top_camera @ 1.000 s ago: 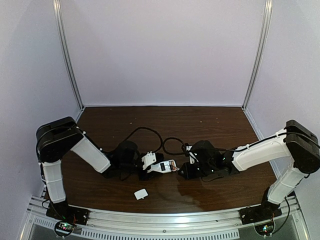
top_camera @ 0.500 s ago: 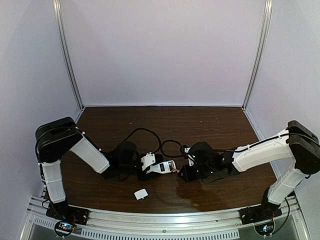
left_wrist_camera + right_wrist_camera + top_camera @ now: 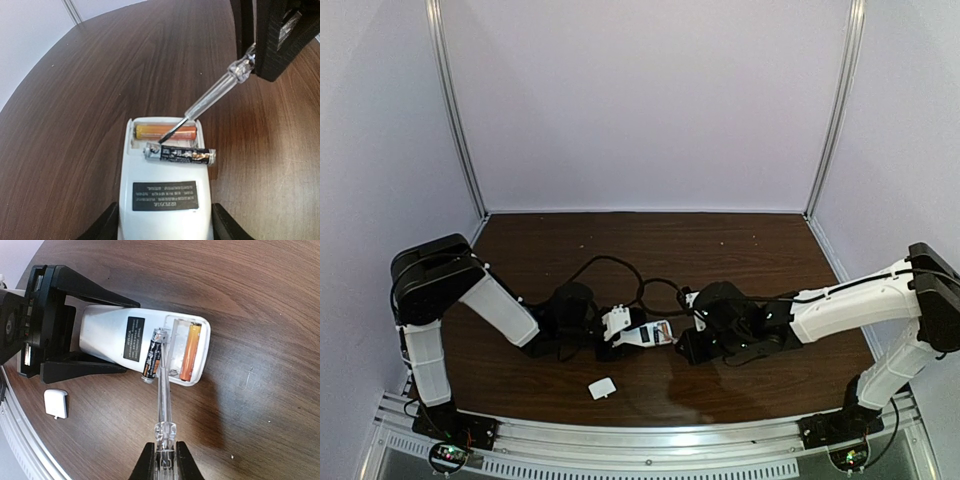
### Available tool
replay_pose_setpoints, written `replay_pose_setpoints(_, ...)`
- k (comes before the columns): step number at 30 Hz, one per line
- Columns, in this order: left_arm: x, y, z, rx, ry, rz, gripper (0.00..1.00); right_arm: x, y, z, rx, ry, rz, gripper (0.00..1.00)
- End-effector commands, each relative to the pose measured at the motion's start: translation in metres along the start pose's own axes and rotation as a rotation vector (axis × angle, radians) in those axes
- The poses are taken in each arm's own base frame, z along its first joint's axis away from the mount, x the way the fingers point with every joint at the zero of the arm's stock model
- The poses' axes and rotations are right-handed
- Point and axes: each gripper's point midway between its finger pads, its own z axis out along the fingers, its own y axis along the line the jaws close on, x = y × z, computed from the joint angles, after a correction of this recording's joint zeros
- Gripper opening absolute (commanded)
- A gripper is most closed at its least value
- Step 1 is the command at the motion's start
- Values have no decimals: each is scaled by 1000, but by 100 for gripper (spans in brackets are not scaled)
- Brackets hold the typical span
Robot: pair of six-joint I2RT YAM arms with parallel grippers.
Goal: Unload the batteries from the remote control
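Left gripper clamps the remote by its two long edges, jaws about half wide, label side up, the open battery bay at the end farthest from its palm. Right gripper is pinched tight on the clear handle of the screwdriver, with the shaft running straight out ahead of its fingers. The tip sits at one end of the dark battery. That battery is already up out of its slot and lies askew across the bay's rim, its other end overhanging the remote's side. The orange battery lies seated in the slot beyond it, farther from the left palm. The cover lies on the table, off to the side of the left gripper and well apart from the work. Step in hand, as I judge it: levering the dark cell clear. To do it well, keep the tip low under the cell's end and push sideways, toward the overhanging end, so it rolls off onto the table rather than dropping back into the bay. Use short strokes, since a slip could skid the tip across the plastic or flick the cell away. The left grip should hold firm and level. The orange cell comes next; work at whichever end gives, which I cannot tell from here.
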Motion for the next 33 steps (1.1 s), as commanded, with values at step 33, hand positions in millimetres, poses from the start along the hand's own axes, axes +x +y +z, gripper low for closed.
replay_pose_setpoints(33,-28,9,-9,-47,-84,46,0,-12,24,-33,51,-66,-36,0)
